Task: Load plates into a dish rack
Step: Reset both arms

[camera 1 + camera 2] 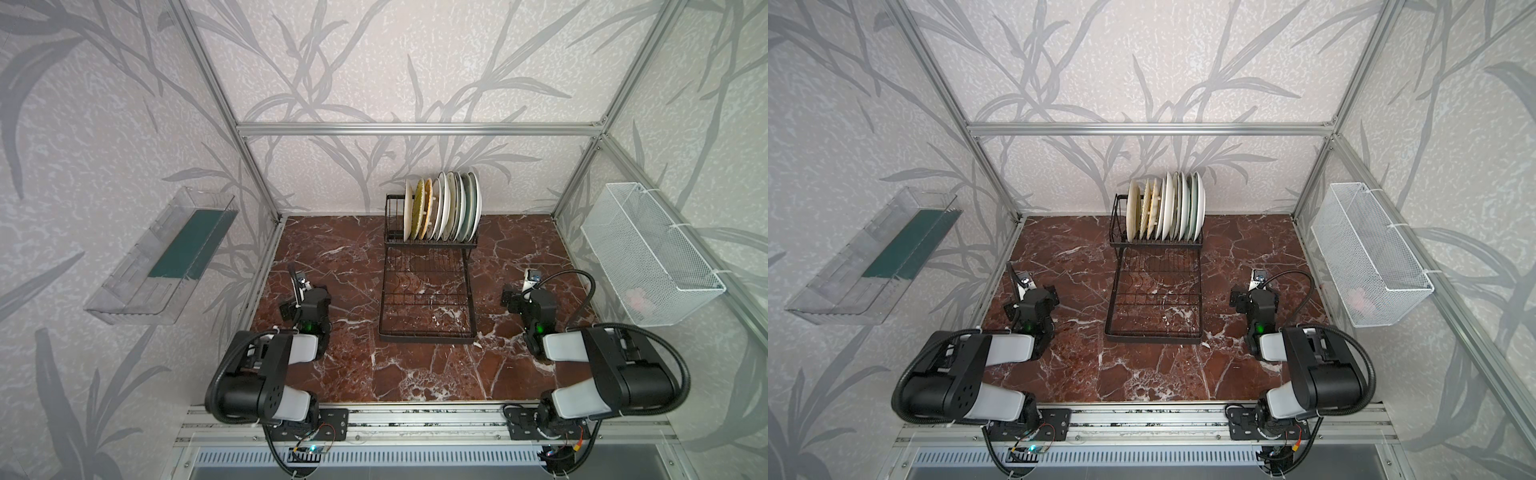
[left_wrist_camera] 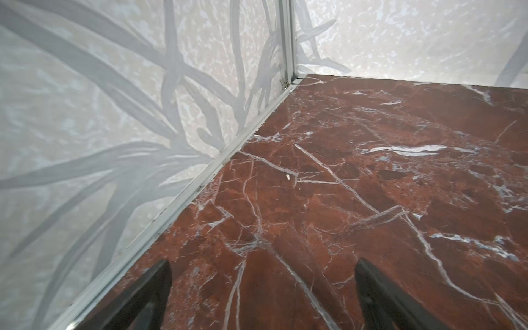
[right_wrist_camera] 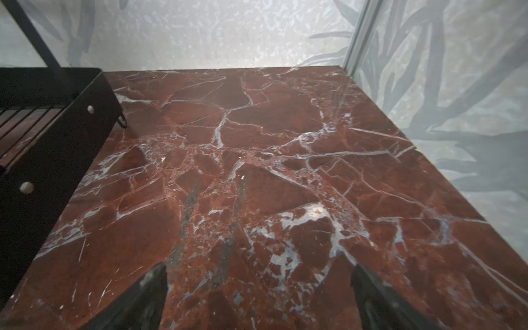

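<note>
Fingers (image 2: 151,288) of the left gripper (image 2: 264,263), black and tapered, are spread wide and hold nothing, low over bare table (image 1: 374,374) near the left wall. The right gripper (image 3: 258,267) is spread just as wide and also empty, just right of the dish rack (image 1: 428,337). That rack is thin black wire, with a flat grid tray in front and a raised slotted basket at the far end. Round plates (image 1: 442,208), white, cream, yellow and pale green, stand on edge in a tight row in the raised basket. The table is glossy red-brown marble with white veins. The left arm (image 1: 266,374) and right arm (image 1: 615,365) are folded, with elbows raised near the front rail and wrists low, one on each side of the rack.
</note>
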### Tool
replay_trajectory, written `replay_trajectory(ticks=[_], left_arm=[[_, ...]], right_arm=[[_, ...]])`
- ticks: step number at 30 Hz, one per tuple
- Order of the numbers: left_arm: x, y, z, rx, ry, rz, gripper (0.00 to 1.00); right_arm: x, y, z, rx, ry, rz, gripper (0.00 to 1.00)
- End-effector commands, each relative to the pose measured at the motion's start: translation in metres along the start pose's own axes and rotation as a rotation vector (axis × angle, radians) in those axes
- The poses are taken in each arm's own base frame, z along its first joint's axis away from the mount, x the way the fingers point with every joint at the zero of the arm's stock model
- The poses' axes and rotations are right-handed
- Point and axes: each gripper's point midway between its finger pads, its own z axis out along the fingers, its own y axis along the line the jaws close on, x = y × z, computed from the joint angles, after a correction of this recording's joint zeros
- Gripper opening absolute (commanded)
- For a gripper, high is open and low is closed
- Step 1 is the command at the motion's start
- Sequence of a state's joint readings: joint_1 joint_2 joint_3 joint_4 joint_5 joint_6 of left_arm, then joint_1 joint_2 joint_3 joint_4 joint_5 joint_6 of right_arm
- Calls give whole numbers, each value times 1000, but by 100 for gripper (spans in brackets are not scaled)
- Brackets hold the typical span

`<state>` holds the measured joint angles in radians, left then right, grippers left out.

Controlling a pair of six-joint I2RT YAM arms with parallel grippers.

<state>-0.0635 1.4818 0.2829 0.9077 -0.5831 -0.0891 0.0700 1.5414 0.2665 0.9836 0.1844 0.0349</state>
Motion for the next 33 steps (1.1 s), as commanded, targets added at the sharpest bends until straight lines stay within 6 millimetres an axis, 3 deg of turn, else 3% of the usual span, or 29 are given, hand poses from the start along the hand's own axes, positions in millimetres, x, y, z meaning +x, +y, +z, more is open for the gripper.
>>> replay_trajectory(ticks=[1, 3, 13, 33], left_arm=[[-27, -26, 0, 170, -103, -52, 99], [-18, -29, 6, 166, -66, -45, 99], [-17, -25, 14, 181, -59, -81, 99], [-18, -34, 19, 181, -42, -35, 99]], right_arm=[[-31, 19, 2, -90, -152, -40, 99], [-30, 21, 4, -103, -112, -45, 99], [-30, 41, 16, -196, -56, -94, 99], [-31, 41, 15, -199, -63, -94, 99]])
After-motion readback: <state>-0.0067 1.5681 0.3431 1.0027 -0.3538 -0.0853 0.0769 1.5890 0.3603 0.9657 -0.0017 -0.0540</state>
